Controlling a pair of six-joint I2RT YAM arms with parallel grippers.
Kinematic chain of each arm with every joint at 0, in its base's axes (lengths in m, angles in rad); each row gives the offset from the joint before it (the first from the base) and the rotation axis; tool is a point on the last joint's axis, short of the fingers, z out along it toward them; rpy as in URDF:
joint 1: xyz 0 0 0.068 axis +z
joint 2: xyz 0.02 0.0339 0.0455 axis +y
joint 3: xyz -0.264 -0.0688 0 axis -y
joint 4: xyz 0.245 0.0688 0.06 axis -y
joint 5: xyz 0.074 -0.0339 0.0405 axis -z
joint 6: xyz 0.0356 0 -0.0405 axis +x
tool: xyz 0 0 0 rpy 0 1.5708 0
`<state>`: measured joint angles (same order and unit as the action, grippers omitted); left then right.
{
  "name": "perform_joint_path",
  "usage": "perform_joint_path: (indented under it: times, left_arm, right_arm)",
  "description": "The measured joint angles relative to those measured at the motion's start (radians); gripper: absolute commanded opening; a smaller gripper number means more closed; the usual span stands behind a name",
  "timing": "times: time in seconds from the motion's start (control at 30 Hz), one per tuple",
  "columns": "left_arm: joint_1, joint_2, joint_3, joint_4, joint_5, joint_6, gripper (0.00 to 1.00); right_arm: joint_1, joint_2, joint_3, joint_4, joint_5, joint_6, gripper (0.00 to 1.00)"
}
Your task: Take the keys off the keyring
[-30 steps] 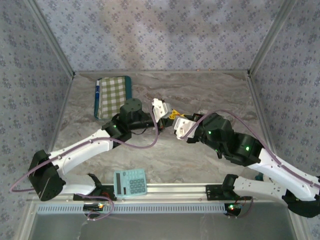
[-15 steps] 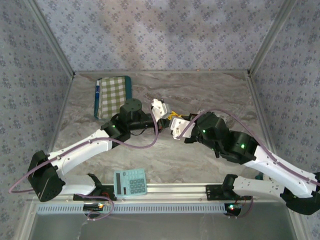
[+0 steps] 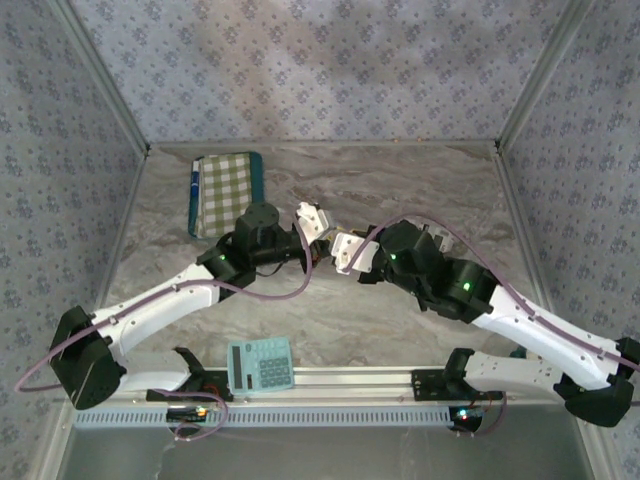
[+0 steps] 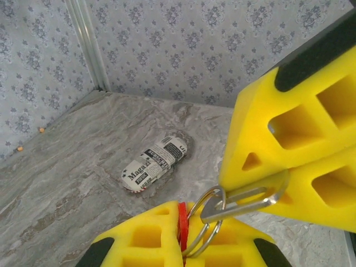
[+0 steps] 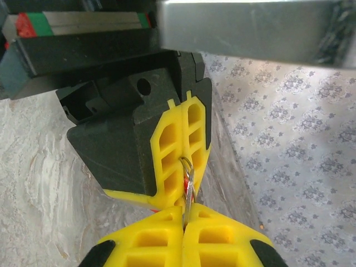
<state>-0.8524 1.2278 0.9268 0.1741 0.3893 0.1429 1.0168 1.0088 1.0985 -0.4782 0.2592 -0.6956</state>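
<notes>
Near the table's point(image 3: 400, 175) middle the left gripper point(image 4: 183, 218) is clamped tight on the red keys point(image 4: 181, 222), while at 2 o'clock from them the right gripper point(image 4: 231, 189) pinches the metal ring point(image 4: 211, 214) linked to them, a printed roll point(image 4: 156, 164) lying at 3 o'clock.

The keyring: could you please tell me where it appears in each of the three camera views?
Top external: too small to make out, at mid-table where left gripper meets right gripper.
Left wrist: keyring low centre, between both pairs of yellow fingers.
Right wrist: keyring edge-on at centre, pinched between them.
Shared landmark: those yellow fingers, tip to tip.
</notes>
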Motion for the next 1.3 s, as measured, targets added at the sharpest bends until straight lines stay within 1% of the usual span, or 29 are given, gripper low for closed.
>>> perform_joint_path:
  times: [0.2,0.3,0.47,0.57,0.67,0.97,1.3]
  left_arm:
    - [0.000,-0.019,0.000,-0.031,-0.013,0.042,0.00]
    - [0.000,-0.030,0.000,-0.039,0.006,0.059,0.00]
    - [0.000,-0.037,0.000,-0.037,0.044,0.068,0.00]
    - [0.000,-0.032,0.000,-0.052,0.042,0.071,0.00]
    - [0.000,-0.027,0.000,-0.082,0.025,0.078,0.00]
    - [-0.001,-0.027,0.000,-0.149,-0.030,0.086,0.00]
    - [0.001,-0.036,0.000,-0.149,-0.103,0.084,0.00]
  right_arm:
    - [-0.019,-0.004,0.004,-0.010,-0.062,0.009,0.00]
    - [-0.020,-0.025,0.003,-0.020,-0.083,0.014,0.00]
    - [-0.013,-0.037,0.005,-0.030,-0.092,0.014,0.00]
    - [-0.008,-0.017,0.014,-0.042,-0.082,0.014,0.00]
    - [0.000,0.009,0.019,-0.056,-0.057,0.014,0.00]
    - [0.002,0.048,-0.002,-0.025,-0.049,0.032,0.00]
    - [-0.058,0.045,-0.066,0.115,-0.152,0.156,0.00]
